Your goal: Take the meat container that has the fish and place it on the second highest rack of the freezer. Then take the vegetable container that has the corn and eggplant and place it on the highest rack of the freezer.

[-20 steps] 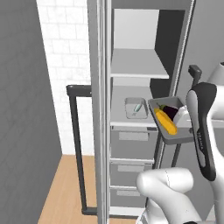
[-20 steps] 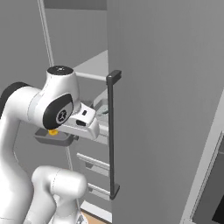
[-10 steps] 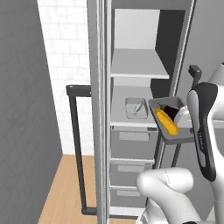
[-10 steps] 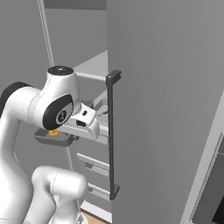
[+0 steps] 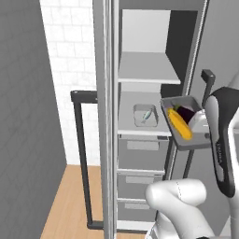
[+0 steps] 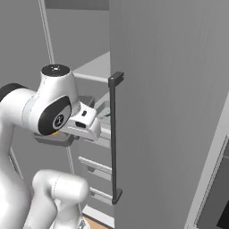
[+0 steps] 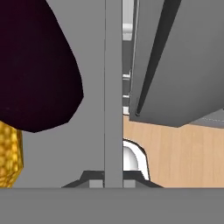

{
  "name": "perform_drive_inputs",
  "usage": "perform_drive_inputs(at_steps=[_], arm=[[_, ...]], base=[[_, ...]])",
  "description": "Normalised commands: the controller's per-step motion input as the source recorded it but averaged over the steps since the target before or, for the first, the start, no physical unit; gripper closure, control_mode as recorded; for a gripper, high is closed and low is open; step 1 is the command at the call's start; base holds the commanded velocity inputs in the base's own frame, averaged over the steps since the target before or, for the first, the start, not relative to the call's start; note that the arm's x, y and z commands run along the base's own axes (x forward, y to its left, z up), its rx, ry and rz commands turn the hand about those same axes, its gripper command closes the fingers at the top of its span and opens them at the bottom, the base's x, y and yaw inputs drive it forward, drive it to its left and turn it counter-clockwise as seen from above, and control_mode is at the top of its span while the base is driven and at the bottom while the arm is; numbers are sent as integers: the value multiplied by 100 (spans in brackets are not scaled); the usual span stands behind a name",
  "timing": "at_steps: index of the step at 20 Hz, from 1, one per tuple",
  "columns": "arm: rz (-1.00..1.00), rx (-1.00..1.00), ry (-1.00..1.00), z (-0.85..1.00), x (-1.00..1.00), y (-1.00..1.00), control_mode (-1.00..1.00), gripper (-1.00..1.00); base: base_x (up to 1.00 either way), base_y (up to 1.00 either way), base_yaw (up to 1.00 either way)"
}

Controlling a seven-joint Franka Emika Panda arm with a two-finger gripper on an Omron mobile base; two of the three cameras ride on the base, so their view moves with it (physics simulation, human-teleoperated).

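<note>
The vegetable container (image 5: 187, 123), carrying the corn (image 5: 180, 124) and the eggplant (image 5: 186, 113), hangs in the air just right of the open freezer (image 5: 140, 140), roughly level with the second highest rack (image 5: 130, 126). The fish (image 5: 146, 114) already lies in its container on that rack, so the second step is in hand. Next the tray must rise and travel inward onto the highest rack (image 5: 147, 74). The end effector (image 7: 113, 177) seems clamped narrowly on the tray's wall, with its fingertips showing on both sides of it.
</note>
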Motion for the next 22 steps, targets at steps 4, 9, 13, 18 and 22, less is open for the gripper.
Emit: perform_drive_inputs(at_steps=[4,9,13,18,22], arm=[[0,0,-44,78,-15,0,-100,100],[-14,-2,-18,31,44,27,-100,100],[-14,-1,2,29,93,12,-100,100],[-11,3,1,6,100,-17,-100,100],[-10,6,0,0,96,-24,-100,100]], base=[[0,0,0],[0,0,0],[0,0,0],[0,0,0],[0,0,0]])
